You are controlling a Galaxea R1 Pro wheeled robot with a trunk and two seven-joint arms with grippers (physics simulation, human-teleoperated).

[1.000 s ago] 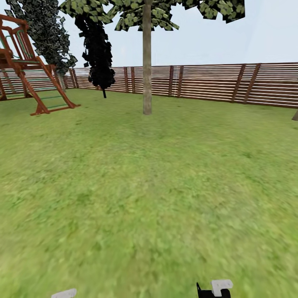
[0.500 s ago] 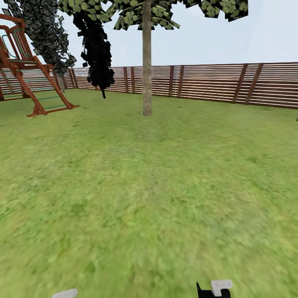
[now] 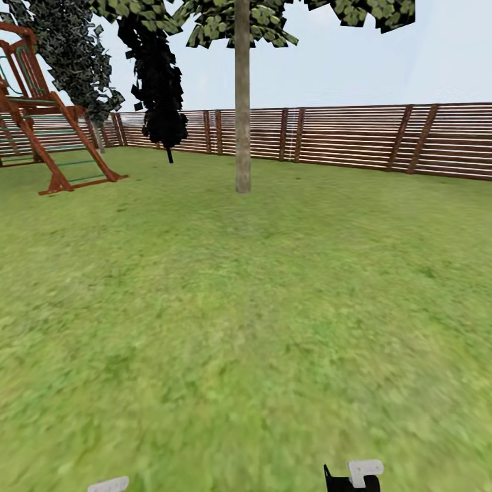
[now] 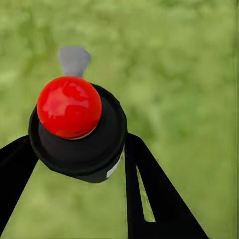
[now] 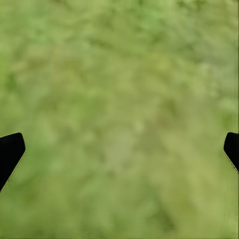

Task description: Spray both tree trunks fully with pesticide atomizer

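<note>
In the left wrist view the left gripper point(image 4: 74, 159) has its two black fingers point(image 4: 159, 199) closed against the sides of the pesticide atomizer point(image 4: 77, 129), a black round-bodied bottle with a red ball top and a grey nozzle, held above blurred grass. In the right wrist view the right gripper point(image 5: 119, 149) is spread wide with only lawn between its fingertips point(image 5: 10, 149). From the head view, a tree point(image 3: 242, 102) with a straight grey-tan trunk stands far ahead on the lawn point(image 3: 246, 307), in front of the slatted fence point(image 3: 355, 137), well apart from both grippers; a red-brown play frame point(image 3: 41, 130) and a near-black tree point(image 3: 160, 89) stand at the far left.
</note>
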